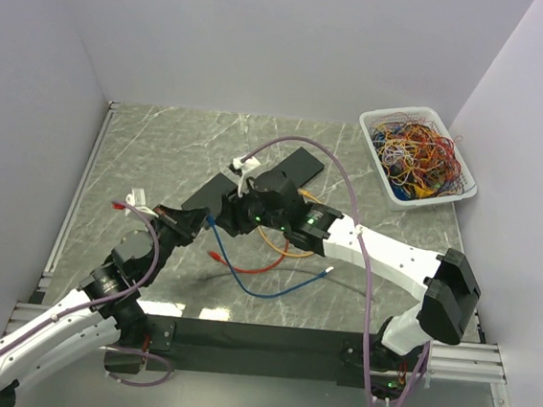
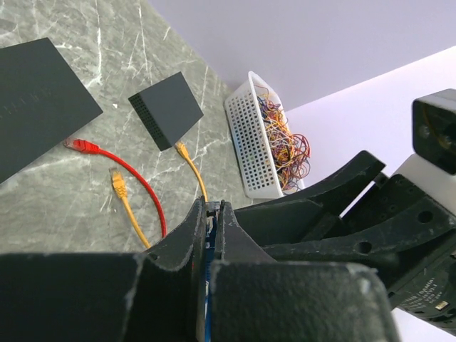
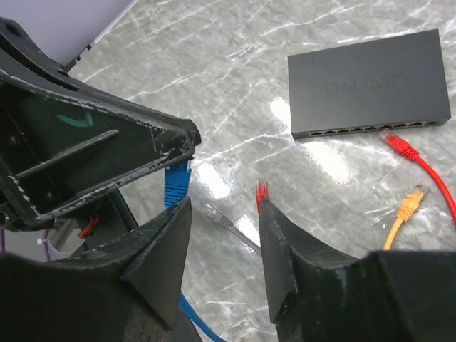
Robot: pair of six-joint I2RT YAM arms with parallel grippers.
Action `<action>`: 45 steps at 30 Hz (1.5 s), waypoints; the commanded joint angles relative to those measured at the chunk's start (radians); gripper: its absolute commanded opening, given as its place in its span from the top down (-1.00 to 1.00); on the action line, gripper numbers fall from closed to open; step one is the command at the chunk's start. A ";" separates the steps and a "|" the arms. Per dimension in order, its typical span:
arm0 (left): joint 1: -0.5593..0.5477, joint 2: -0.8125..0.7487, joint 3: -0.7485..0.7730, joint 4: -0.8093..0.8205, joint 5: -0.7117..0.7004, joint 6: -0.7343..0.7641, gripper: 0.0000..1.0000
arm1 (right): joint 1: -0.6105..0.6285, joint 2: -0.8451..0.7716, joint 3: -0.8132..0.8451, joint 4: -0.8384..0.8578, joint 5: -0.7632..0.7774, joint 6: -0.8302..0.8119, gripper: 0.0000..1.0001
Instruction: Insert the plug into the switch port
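Two grippers sat close together above the marble table. We found the left gripper clenched on the blue plug, which projected past its fingertips. The blue cable trailed from it across the tabletop. The plug was held off the table, well apart from the switch, which lay flat with its port row facing the grippers. We found the right gripper just beside the plug, fingers spread and grasping nothing. A red plug lay just in front of the port row and an orange plug near it, neither inserted.
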 commanded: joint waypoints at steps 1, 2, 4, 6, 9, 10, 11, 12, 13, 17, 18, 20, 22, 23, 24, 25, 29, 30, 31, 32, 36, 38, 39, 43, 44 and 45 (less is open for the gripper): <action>-0.002 0.004 -0.009 0.011 -0.019 -0.025 0.99 | 0.017 -0.001 0.057 0.022 0.024 -0.008 0.02; 0.000 0.005 -0.011 0.011 -0.019 -0.028 0.99 | 0.019 0.001 0.060 0.024 0.022 -0.006 0.02; 0.000 0.007 -0.015 0.012 -0.019 -0.031 0.99 | 0.023 0.004 0.066 0.021 0.019 -0.005 0.02; -0.002 0.008 -0.017 0.018 -0.019 -0.029 0.99 | 0.028 0.007 0.067 0.018 0.018 -0.005 0.02; -0.002 0.019 -0.015 0.025 -0.014 -0.026 0.99 | 0.034 0.011 0.069 0.022 0.012 -0.002 0.02; -0.002 0.022 -0.014 0.026 -0.011 -0.026 0.99 | 0.034 0.013 0.070 0.021 0.010 0.001 0.02; -0.002 0.028 -0.015 0.029 -0.010 -0.028 0.99 | 0.037 0.020 0.073 0.019 0.010 0.001 0.02; -0.002 0.028 -0.017 0.037 -0.007 -0.028 0.99 | 0.038 0.025 0.076 0.019 0.010 0.001 0.02; -0.002 0.030 -0.018 0.040 -0.004 -0.028 0.99 | 0.042 0.027 0.081 0.018 0.015 0.001 0.03; -0.003 0.033 -0.018 0.043 -0.002 -0.028 0.99 | 0.040 0.050 0.104 -0.011 0.050 -0.009 0.08; -0.002 0.034 -0.017 0.041 -0.004 -0.028 0.99 | 0.042 0.056 0.107 -0.019 0.054 -0.011 0.12; -0.003 0.030 -0.014 0.038 -0.007 -0.025 0.99 | 0.042 0.060 0.116 -0.024 0.056 -0.017 0.16; -0.003 0.030 -0.014 0.037 -0.008 -0.026 0.99 | 0.040 0.065 0.119 -0.027 0.054 -0.012 0.21; -0.005 0.028 -0.014 0.038 -0.010 -0.023 0.99 | 0.040 0.068 0.121 -0.027 0.050 -0.012 0.22; -0.003 0.028 -0.012 0.040 -0.010 -0.023 0.99 | 0.042 0.071 0.121 -0.028 0.048 -0.011 0.22; -0.003 0.027 -0.015 0.041 -0.008 -0.023 0.99 | 0.042 0.074 0.126 -0.028 0.047 -0.009 0.23; -0.005 0.027 -0.014 0.041 -0.010 -0.022 0.99 | 0.042 0.082 0.126 -0.031 0.039 -0.005 0.23; -0.005 0.027 -0.014 0.044 -0.011 -0.022 0.99 | 0.040 0.082 0.124 -0.031 0.039 -0.003 0.23; -0.005 0.027 -0.018 0.048 -0.011 -0.019 0.99 | 0.042 0.082 0.126 -0.033 0.036 -0.002 0.23; -0.005 0.022 -0.018 0.048 -0.013 -0.019 0.99 | 0.040 0.085 0.126 -0.033 0.031 0.000 0.21; -0.005 0.022 -0.017 0.041 -0.024 -0.017 0.99 | 0.042 0.087 0.124 -0.031 0.013 0.007 0.19; -0.005 0.022 -0.017 0.041 -0.025 -0.017 0.99 | 0.042 0.087 0.123 -0.031 0.007 0.011 0.19; -0.006 0.019 -0.017 0.041 -0.025 -0.016 0.99 | 0.040 0.087 0.119 -0.030 0.005 0.014 0.19; -0.005 0.019 -0.018 0.038 -0.031 -0.016 0.99 | 0.042 0.087 0.116 -0.028 -0.018 0.018 0.19; -0.006 0.019 -0.017 0.037 -0.033 -0.016 0.99 | 0.040 0.088 0.113 -0.024 -0.019 0.021 0.20; -0.006 0.019 -0.017 0.035 -0.034 -0.016 0.99 | 0.042 0.088 0.110 -0.022 -0.019 0.024 0.21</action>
